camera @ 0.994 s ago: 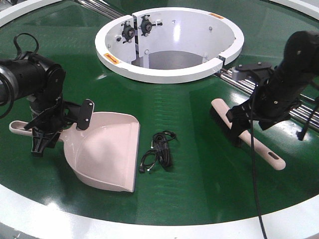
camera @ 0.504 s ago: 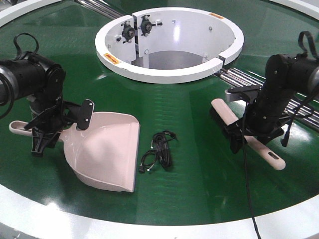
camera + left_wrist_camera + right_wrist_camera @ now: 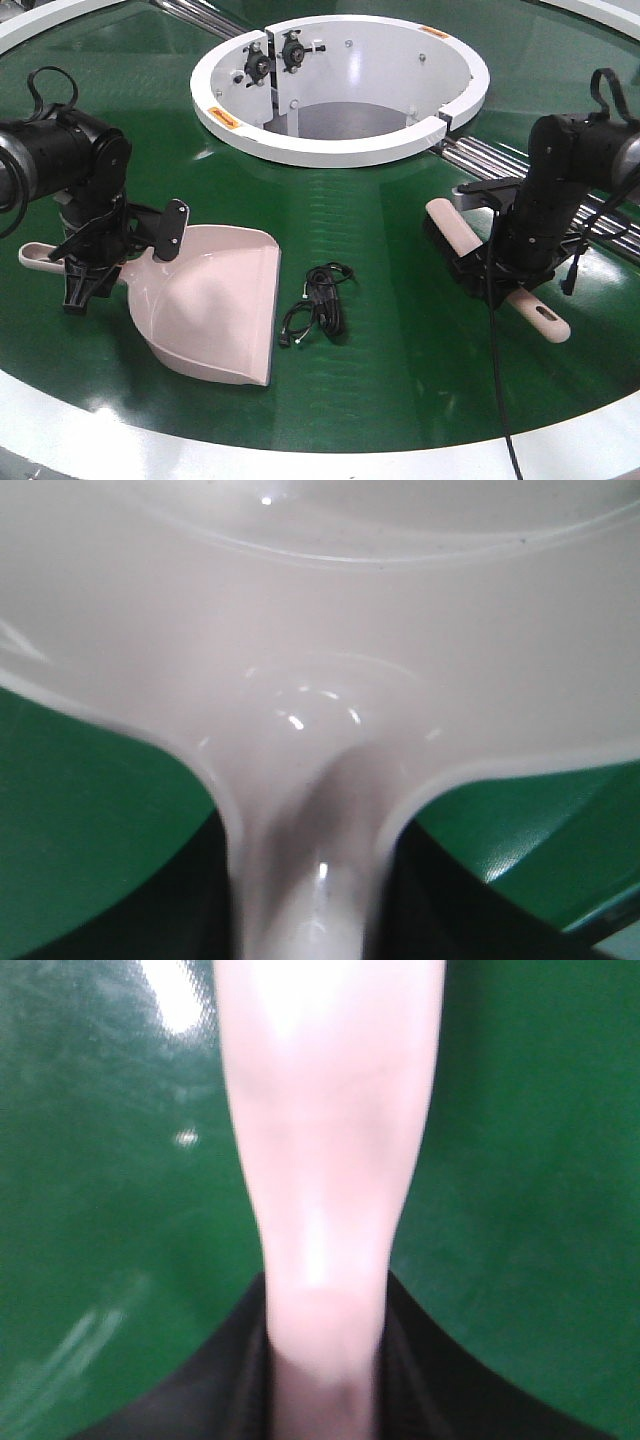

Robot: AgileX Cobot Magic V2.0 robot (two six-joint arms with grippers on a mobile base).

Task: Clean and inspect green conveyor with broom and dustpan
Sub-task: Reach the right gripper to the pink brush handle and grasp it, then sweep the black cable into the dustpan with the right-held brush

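The pale pink dustpan (image 3: 215, 300) lies flat on the green conveyor (image 3: 400, 350), scoop mouth toward the right. My left gripper (image 3: 95, 265) is shut on its handle; in the left wrist view the handle (image 3: 305, 880) runs between my dark fingers (image 3: 180, 900) into the scoop (image 3: 320, 630). The pale pink broom (image 3: 450, 228) lies on the belt at the right, black bristles on its left side. My right gripper (image 3: 503, 275) is shut on its handle; the right wrist view shows the handle (image 3: 330, 1110) pressed between both fingers (image 3: 240, 1380).
A tangled black cable (image 3: 320, 300) lies on the belt between dustpan and broom. The white ring hub (image 3: 340, 150) stands at the back centre. Shiny metal rails (image 3: 480, 155) run behind the right arm. The white outer rim (image 3: 300, 455) borders the front.
My right arm came down and leftward over the broom and its jaws closed on the handle; the broom shifted slightly. The left arm and dustpan have not moved.
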